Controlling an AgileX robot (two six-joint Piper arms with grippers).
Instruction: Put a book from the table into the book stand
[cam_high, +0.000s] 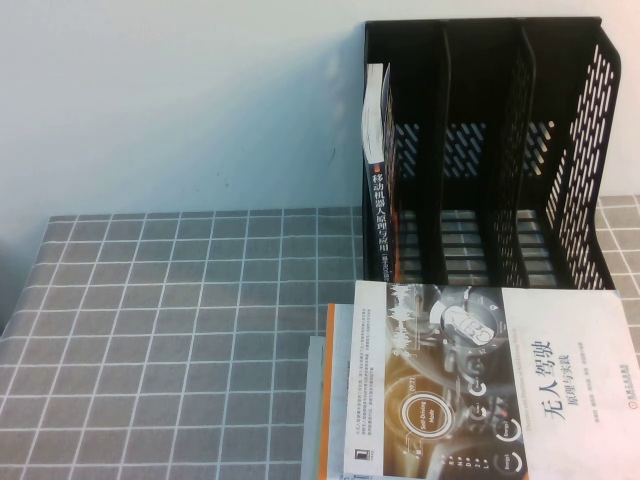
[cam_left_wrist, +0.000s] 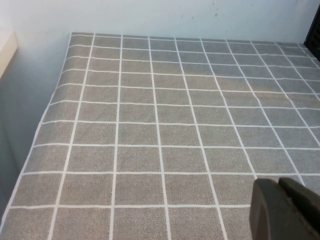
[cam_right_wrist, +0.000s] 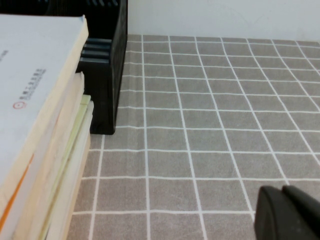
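The dark navy book (cam_high: 380, 215) stands upright in the left compartment of the black book stand (cam_high: 560, 160), its dark spine with white text facing me. The stand is at the back right of the grey grid table (cam_high: 180, 330) and also shows in the right wrist view (cam_right_wrist: 107, 75). Neither gripper shows in the high view. My left gripper (cam_left_wrist: 280, 186) hangs shut and empty over bare cloth (cam_left_wrist: 150, 125). My right gripper (cam_right_wrist: 283, 190) is shut and empty over the cloth to the right of the book stack.
A stack of books lies in front of the stand, topped by a white-and-grey book with dial graphics (cam_high: 490, 390); the stack also shows in the right wrist view (cam_right_wrist: 40, 125). A pale wall runs behind the table. The table's left edge (cam_left_wrist: 45, 115) drops off.
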